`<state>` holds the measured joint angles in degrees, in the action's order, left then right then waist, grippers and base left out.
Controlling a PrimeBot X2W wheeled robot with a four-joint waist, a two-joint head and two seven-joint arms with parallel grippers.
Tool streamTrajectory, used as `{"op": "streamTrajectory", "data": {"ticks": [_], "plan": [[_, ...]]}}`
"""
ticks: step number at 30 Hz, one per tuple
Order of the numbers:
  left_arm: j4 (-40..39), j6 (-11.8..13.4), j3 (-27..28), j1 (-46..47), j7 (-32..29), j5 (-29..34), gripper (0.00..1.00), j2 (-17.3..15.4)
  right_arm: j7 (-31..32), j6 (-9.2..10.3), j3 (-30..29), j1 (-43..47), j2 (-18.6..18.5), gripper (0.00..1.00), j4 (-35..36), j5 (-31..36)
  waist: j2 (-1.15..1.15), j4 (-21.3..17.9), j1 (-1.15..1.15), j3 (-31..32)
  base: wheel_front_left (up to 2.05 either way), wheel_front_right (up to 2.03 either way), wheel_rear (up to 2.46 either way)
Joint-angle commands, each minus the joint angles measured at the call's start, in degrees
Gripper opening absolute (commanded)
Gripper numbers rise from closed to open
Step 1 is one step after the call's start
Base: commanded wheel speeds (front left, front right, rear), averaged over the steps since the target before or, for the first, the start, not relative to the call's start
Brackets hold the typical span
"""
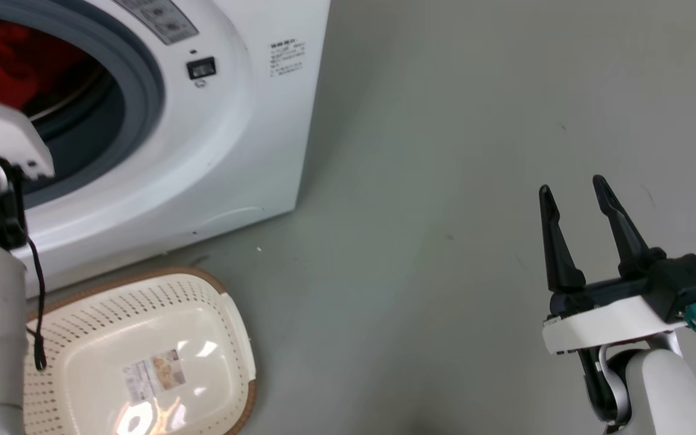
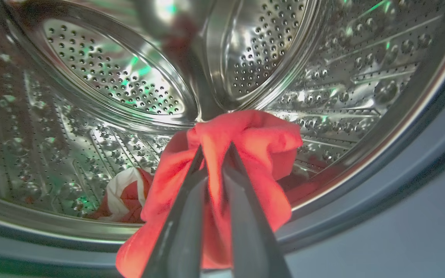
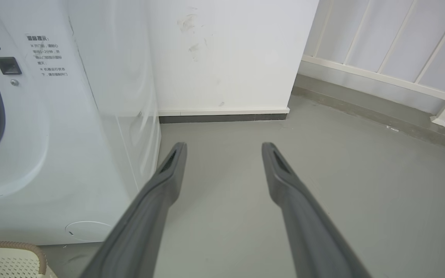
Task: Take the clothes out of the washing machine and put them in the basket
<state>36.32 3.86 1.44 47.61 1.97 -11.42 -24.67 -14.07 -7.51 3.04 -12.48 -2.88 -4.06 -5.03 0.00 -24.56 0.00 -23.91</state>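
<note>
A red garment (image 2: 245, 139) is pinched between the almost closed fingers of the left claw (image 2: 215, 148), inside the steel drum (image 2: 110, 77) of the washing machine (image 1: 215, 133). The fabric is gripped at a bunched fold near its top, and the rest hangs down over the grey door seal (image 2: 400, 200). Held this way, it is judged likely to come out in one piece without snagging. A second garment (image 2: 124, 193), red with white trim, lies low in the drum beside the held one and is not touched.

The basket (image 1: 100, 305) is set on the floor (image 1: 414, 241) on the near side of the machine, just below the door opening, open side up, with nothing in it. This placing is judged to keep the carry short. The right claw (image 1: 571, 186) is held well apart on the right over the floor, its fingers spread wide with nothing between them, presumably to keep it out of the left arm's way. The lifting-out step is judged to be in hand.
</note>
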Motion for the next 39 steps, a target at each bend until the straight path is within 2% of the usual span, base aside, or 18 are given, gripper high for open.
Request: {"op": "streamTrajectory", "data": {"ticks": [1,7,15,26,39], "plan": [[0.3,0.04,0.38,-1.5,1.6,-0.59,0.0,0.36,0.2,0.05,-0.25,0.85,0.01,1.0,0.38,0.22,0.0,1.92,0.0,3.04,0.0,0.0,0.0],[1.73,-1.31,0.95,-7.89,7.26,-2.97,0.0,2.64,2.61,0.04,-1.56,4.26,0.0,1.0,2.16,1.91,0.0,5.05,0.0,9.18,0.0,0.0,0.0],[-2.72,-2.18,-0.17,-13.87,7.03,-3.82,0.0,3.91,5.29,0.05,-2.77,7.56,0.0,1.0,4.56,3.01,0.0,8.74,0.0,14.43,0.0,0.0,0.0],[-19.19,-1.23,-2.91,-23.8,3.46,-3.58,0.0,6.02,8.53,0.04,-4.56,11.55,0.01,1.0,8.24,3.95,0.0,13.44,0.0,19.21,0.0,0.0,0.0],[-39.19,2.07,-6.18,-40.94,-1.03,-3.79,0.0,9.36,11.46,0.04,-5.28,14.0,0.01,1.0,11.31,5.01,0.0,17.56,0.0,21.35,0.0,0.0,0.0]]}}
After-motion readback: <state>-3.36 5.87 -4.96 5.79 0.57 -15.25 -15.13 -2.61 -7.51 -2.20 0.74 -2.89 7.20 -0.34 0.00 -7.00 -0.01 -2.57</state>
